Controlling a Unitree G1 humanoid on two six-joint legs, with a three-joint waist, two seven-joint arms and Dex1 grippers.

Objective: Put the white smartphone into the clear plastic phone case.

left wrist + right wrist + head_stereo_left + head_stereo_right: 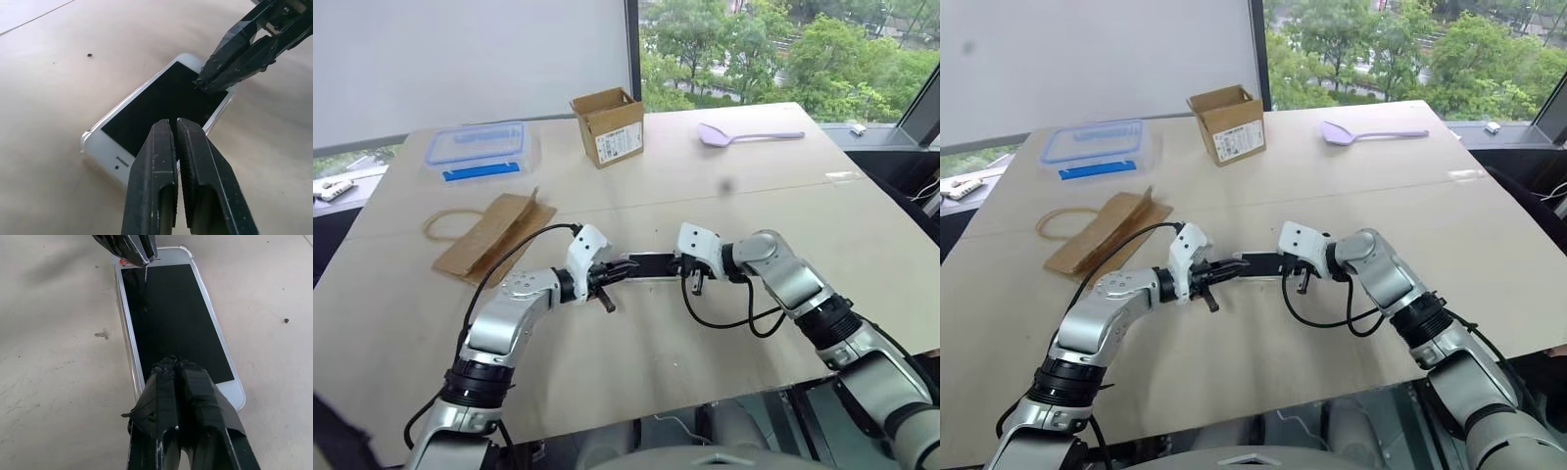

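Evidently the seating step is nearly done: the white smartphone (161, 105) lies flat, screen up, near the middle of the desk (724, 323) towards its near edge, and a thin glossy lip of the clear plastic phone case (126, 352) runs along its long side and round its corners, so it appears to sit inside the shell already; the left claw (178, 128) and the right claw (177, 363) both have their fingers pressed together, holding nothing, and their tips come down on the black screen from opposite ends; whether every corner has snapped home I cannot tell; the next move, as I judge it, calls for firm downward pressure along the edges and corners, without sliding the pair across the smooth, pale wood; the phone is a hard, slick slab with rounded corners and white ends, the case thin, springy and almost invisible; the claw fingers are black, ribbed and wrapped in tape.
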